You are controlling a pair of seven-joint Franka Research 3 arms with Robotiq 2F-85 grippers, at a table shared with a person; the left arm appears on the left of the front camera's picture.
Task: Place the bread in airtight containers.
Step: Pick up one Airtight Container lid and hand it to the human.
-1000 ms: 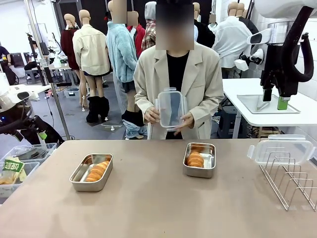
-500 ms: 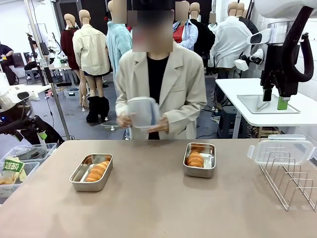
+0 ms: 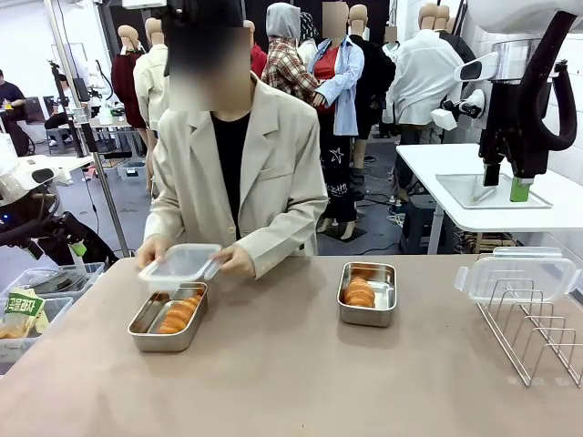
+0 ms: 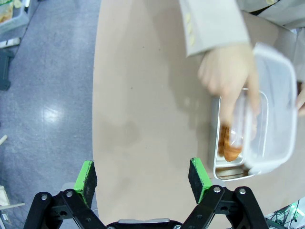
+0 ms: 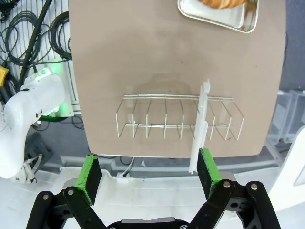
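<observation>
Two steel airtight containers stand on the table. The left container holds bread. The person's hands hold a clear lid just above it, tilted and not pressed down. In the right container lies more bread, uncovered. From high above the table, the left wrist view looks down past my open left gripper on that lid, the hand, the container and bread. My right gripper is open high over the wire rack, and the right container with bread lies beyond.
A wire rack stands at the table's right end, with a second clear lid upright in it. The right wrist view looks down on that rack and lid near the table's edge. The person leans over the far left edge.
The person has stepped from the middle to the left with the clear lid and lowered it from chest height to just over the left container. Neither gripper's reading has changed.
</observation>
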